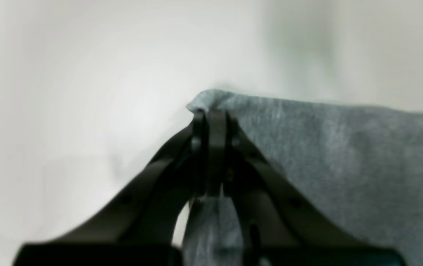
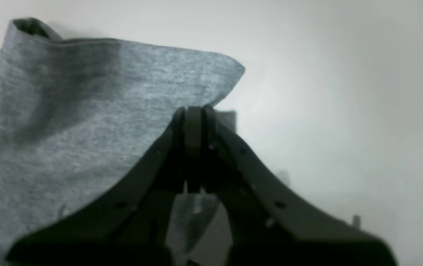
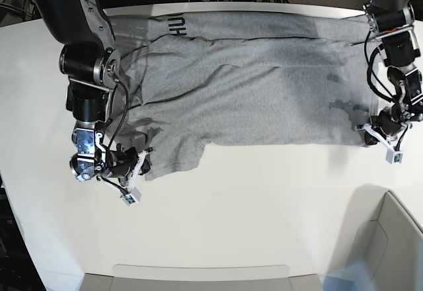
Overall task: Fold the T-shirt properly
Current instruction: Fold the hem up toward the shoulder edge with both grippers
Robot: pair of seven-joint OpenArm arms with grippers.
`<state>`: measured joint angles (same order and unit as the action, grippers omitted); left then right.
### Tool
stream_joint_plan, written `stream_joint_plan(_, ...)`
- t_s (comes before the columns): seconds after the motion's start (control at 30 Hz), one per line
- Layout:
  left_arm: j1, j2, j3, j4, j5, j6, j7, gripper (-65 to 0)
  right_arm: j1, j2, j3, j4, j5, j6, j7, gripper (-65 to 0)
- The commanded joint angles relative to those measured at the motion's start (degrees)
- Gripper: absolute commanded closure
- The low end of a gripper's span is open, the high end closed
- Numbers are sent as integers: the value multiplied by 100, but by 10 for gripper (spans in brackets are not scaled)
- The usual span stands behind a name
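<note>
Both my left gripper (image 1: 211,112) and right gripper (image 2: 193,111) pinch near corners of the T-shirt (image 3: 251,99), jaws fully closed; limp, light cloth should sag between them.

Both arms reach low, fingers (image 1: 211,122) pinched together (each side).

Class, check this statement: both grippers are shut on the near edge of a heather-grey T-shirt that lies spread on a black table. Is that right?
Not quite. The table is white, not black, as the base view shows. The rest holds: the left gripper and the right gripper are each shut on the near edge of the heather-grey T-shirt spread across it.
</note>
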<state>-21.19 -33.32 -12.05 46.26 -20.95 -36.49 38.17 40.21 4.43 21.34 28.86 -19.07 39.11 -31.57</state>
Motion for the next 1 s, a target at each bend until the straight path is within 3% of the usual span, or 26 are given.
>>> stream_joint_plan(0.0,-66,-136,-135,249,-54,-4,-41,0,292,19,-11,90,83,89,111,0)
stream_joint_plan(0.3,84,-136,-575,750,-46,-4,249,0,406,-271,-29,696,74,89,102,0)
stream_joint_plan(0.5,216,-118,-566,750,-63,-13,293,0,318,-447,-38,1602,65,89,-777,0)
stream_joint_plan(0.7,444,-136,-575,811,-63,-13,293,0,-341,-517,-38,3000,65,89,-1454,0)
stream_joint_plan(0.83,875,-136,-575,1374,-63,-13,301,0,-772,-517,-38,3870,83,89,-2016,0)
stream_joint_plan(0.97,1323,-127,-592,1849,-63,-4,504,0,-1265,-552,-38,4696,83,89,-2210,0)
